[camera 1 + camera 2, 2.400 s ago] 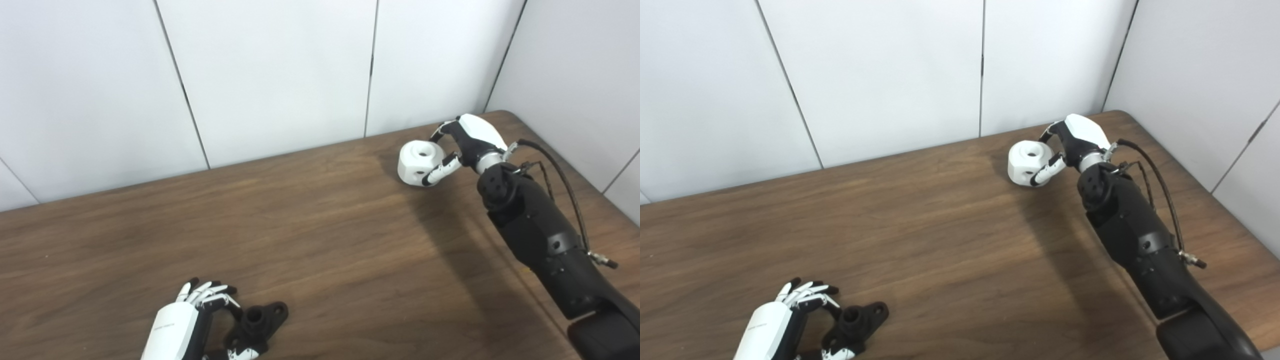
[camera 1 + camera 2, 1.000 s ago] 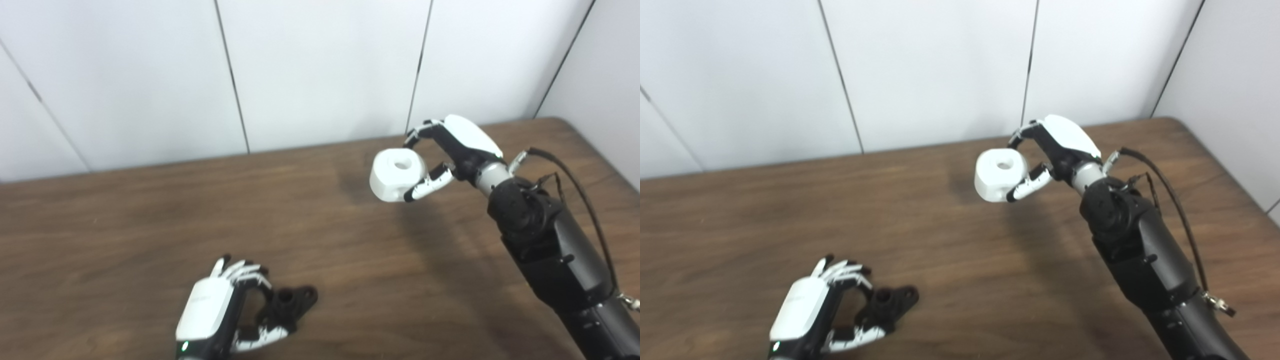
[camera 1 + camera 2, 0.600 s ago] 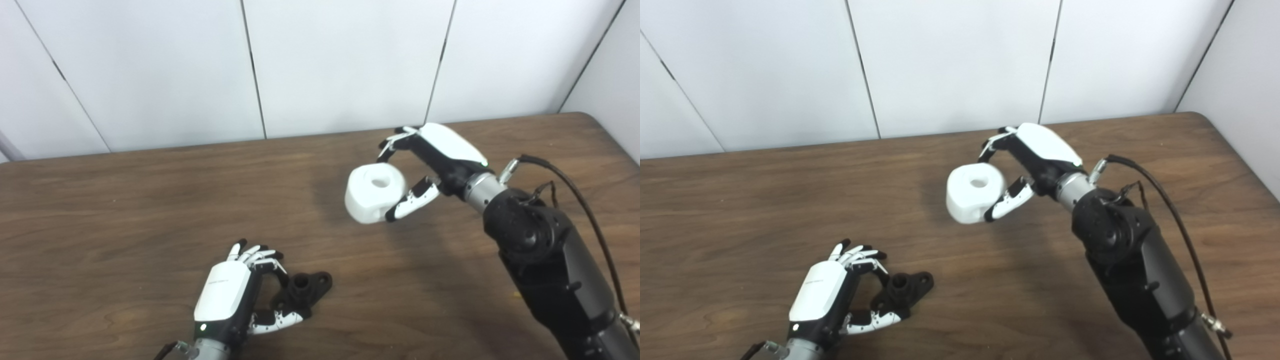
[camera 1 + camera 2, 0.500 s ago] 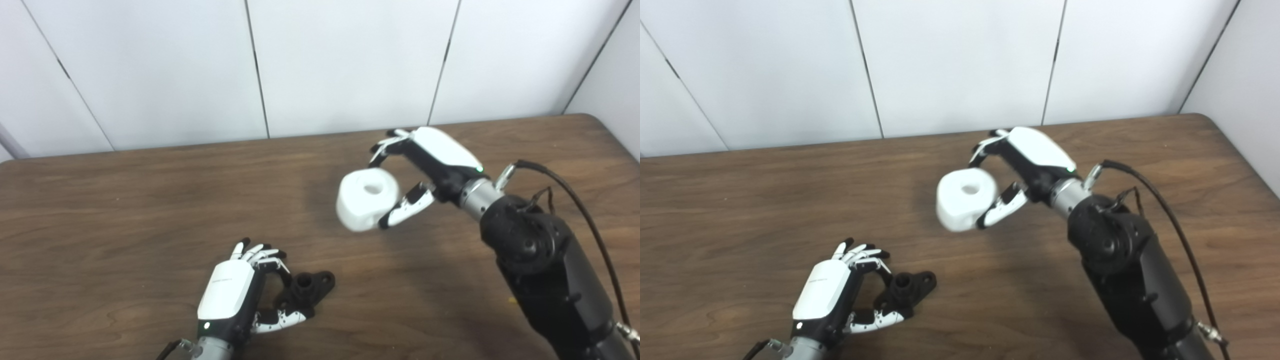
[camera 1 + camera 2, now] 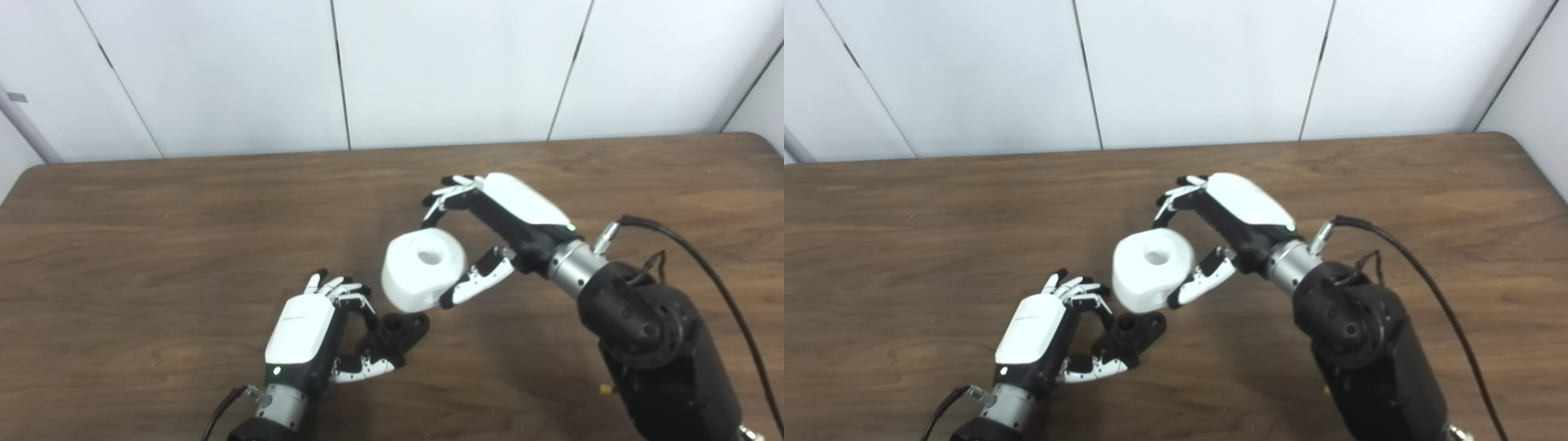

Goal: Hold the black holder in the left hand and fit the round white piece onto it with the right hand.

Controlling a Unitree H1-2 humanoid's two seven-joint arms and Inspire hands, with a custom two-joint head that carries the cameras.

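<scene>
Right hand holds white piece above black holder.

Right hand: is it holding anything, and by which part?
Yes. The right hand holds the white piece by its round side wall, thumb on the near side and fingers over the far side.

Bare brown wooden table on all sides; only a narrow gap between round white piece above and black holder's upright post, left hand crowding its left flank
</scene>
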